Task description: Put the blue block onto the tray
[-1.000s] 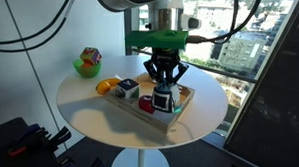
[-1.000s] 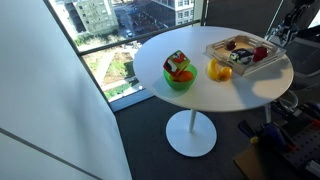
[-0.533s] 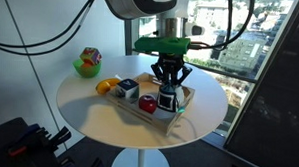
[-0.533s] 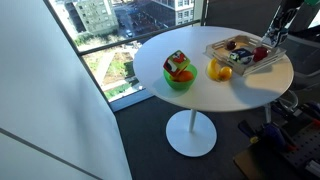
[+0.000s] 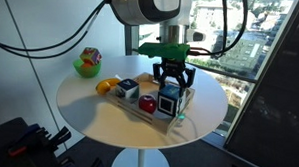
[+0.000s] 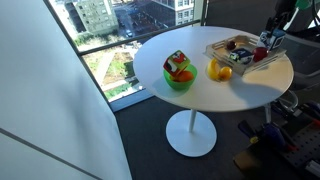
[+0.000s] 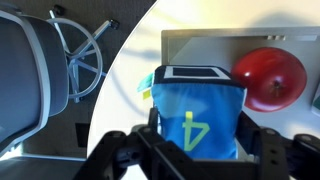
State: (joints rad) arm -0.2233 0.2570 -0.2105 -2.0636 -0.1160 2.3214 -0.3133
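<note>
Bowl [image 5: 87,63], green, far left, well apart from work. Yellow fruit [image 5: 107,87] just beside tray [image 5: 185,103]; white-and-black cube [image 5: 127,90] and red apple [image 5: 147,106] fill its left part, so blue block [image 5: 169,102] sits on free right end. Gripper [image 5: 171,84] hovers above, fingers spread wide, gripping nothing: placement looks complete.

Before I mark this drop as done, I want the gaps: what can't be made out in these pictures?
Wrist view: whether the fingers touch the blue block; its sides run right up to them, and they also hide its lower part.
Exterior view: whether the block sits flat in the tray; too small to judge.
Exterior view: what fills the green bowl; too small and blurred.
</note>
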